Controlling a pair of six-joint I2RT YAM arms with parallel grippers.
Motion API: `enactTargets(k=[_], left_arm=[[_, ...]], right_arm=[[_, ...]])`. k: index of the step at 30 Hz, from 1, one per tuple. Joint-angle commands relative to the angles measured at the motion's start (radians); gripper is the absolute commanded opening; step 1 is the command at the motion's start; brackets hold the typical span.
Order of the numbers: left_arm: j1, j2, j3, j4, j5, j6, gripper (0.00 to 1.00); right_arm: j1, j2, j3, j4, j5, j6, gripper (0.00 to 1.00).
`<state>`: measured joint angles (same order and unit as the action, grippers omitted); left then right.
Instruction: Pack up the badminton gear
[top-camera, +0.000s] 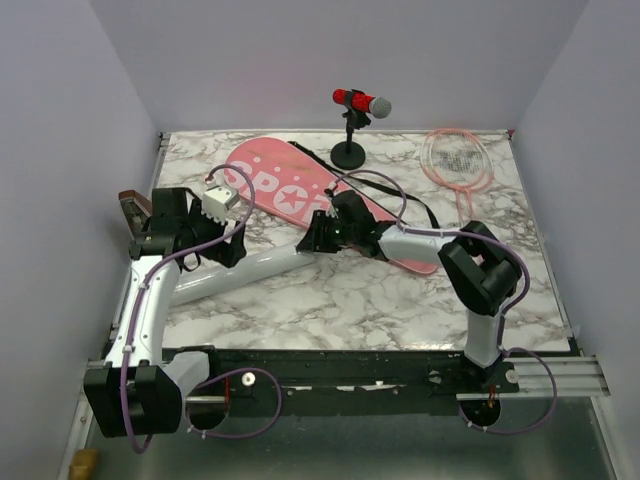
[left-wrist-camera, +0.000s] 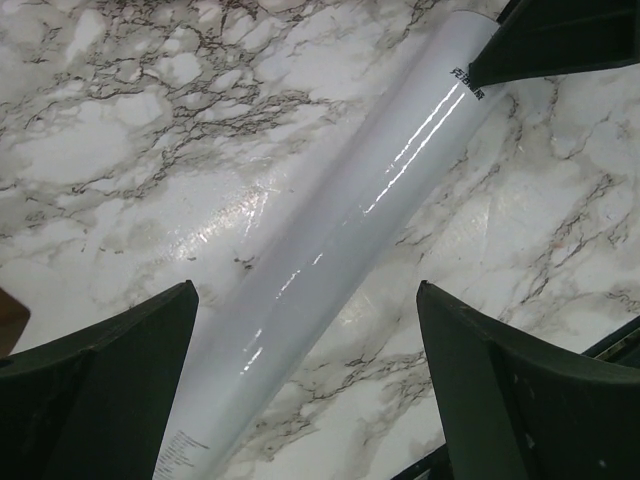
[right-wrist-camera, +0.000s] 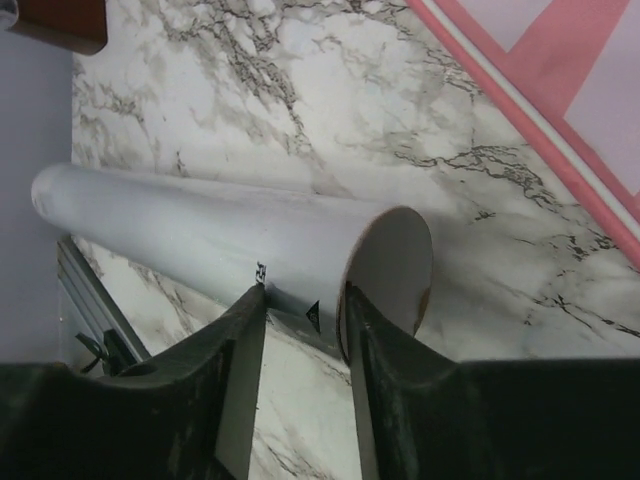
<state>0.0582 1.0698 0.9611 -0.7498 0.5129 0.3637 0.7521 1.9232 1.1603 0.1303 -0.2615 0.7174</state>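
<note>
Straddling white tube (left-wrist-camera: 380, 170), left gripper (left-wrist-camera: 305, 290) wide, empty; right gripper (right-wrist-camera: 302, 295) half-closed at open end, hold unclear. Tube likely light, stiff, slick.

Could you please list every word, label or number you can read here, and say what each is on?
"SPO": large white letters on the pink bag; the rest is covered.
Small dark print on the white tube, near its upper end in the left wrist view: too blurred to read.
Fine print at its lower end: too small to read.
</note>
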Motion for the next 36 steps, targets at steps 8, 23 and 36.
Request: enactTargets(k=[8,23,36], left_arm=[[-0.055,-0.037,-0.073,-0.077,0.148,0.207,0.99],[-0.251,-0.258,-0.133,-0.164,0.275,0.596,0.99],[-0.305,-0.122,-0.174,-0.069,0.262,0.696,0.99]], right_arm=[[0.004,-0.144,-0.171,0.069,-0.039,0.056,0.09],[0.038,-0.526,-0.344,-0.067,0.053,0.085,0.05],[0.167,-0.589,-0.280,-0.185,0.165,0.071,0.04]])
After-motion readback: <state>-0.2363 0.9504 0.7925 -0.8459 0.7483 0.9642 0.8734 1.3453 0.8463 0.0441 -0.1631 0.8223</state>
